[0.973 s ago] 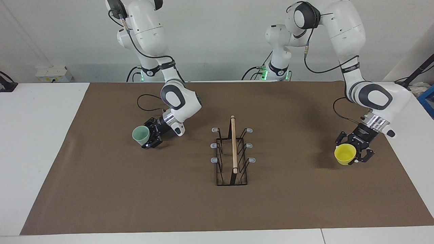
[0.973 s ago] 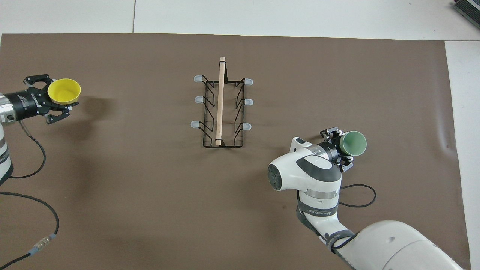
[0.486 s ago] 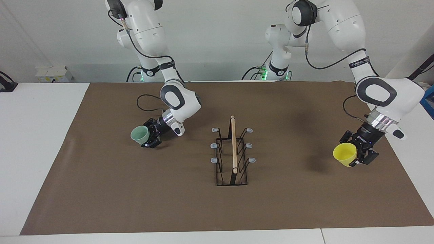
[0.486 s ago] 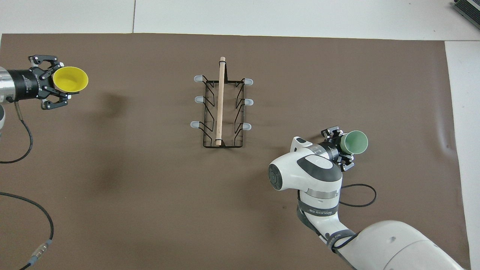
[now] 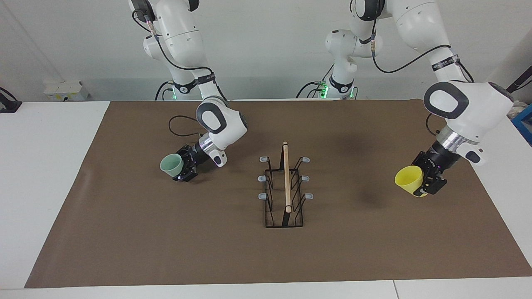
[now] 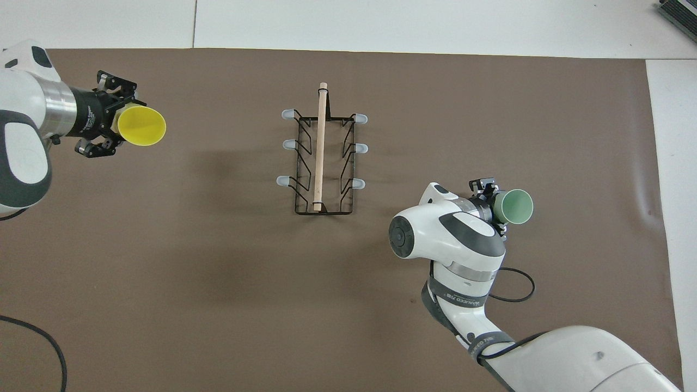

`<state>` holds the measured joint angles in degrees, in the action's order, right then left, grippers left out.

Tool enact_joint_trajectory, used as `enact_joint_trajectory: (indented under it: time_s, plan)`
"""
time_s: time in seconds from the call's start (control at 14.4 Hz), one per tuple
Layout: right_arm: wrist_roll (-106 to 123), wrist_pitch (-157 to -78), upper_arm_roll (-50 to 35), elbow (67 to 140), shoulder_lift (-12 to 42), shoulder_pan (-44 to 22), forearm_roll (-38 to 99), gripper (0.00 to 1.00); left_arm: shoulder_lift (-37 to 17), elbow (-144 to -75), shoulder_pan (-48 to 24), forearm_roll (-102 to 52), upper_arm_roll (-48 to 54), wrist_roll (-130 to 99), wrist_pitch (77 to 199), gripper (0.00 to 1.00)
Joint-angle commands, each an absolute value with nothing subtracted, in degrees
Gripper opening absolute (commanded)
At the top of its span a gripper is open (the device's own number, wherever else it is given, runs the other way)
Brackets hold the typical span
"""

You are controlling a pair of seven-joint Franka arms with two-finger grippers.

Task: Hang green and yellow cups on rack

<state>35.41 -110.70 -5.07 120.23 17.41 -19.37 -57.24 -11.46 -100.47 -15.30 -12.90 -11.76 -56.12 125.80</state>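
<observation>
Brown surface [image 5: 166, 249] with the rack [image 5: 285, 187] at its middle, no cups on its pegs.
Left tool [image 5: 419, 182] is clamped on the yellow cup [image 5: 409, 177], raised toward the left arm's end; right tool [image 5: 183, 166] grips the green cup [image 5: 171, 164] low down toward the right arm's end, both well apart from the rack.

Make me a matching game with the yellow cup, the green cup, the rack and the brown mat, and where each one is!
Things:
1. yellow cup
2. green cup
3. rack
4. brown mat

Places:
A. standing in the middle of the mat, every peg bare
B. held in the left claw, up in the air
C. held in the right claw
D. spread over the white table

Pairs: 1-B, 2-C, 3-A, 4-D
</observation>
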Motion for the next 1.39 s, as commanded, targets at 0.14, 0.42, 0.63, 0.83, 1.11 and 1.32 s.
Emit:
enact_joint_trajectory:
  time_s: [0.14,0.42,0.63,0.83,1.11,1.32]
  plan:
    - [43.41,-112.06,-5.54,119.36,9.34,-17.4,-42.05,0.0,-6.33,-105.73,-12.49,4.18,-0.64,-64.49,126.65,0.0]
    - [44.83,-111.97,-5.62,118.48,4.58,-17.49,-28.51,0.0,-5.72,-107.83,-11.78,17.28,5.52,-74.16,128.83,0.0]
    - [44.65,-113.89,-5.62,117.43,2.73,-17.58,-18.32,0.0,-4.05,-112.49,-11.69,28.1,9.04,-83.29,135.43,0.0]
    - [43.77,-114.61,-5.62,114.88,1.06,-16.97,-11.01,0.0,-2.73,-115.22,-10.9,34.43,13.08,-86.99,135.88,0.0]
    - [44.73,-115.83,-5.62,113.55,-1.32,-17.58,-1.96,0.0,-1.06,-119.79,-10.72,50.25,16.16,-96.56,142.29,0.0]
    - [47.45,-120.13,-5.62,113.91,-2.02,-18.71,5.95,0.0,0.17,-121.98,-10.72,56.76,18.27,-103.34,142.38,0.0]
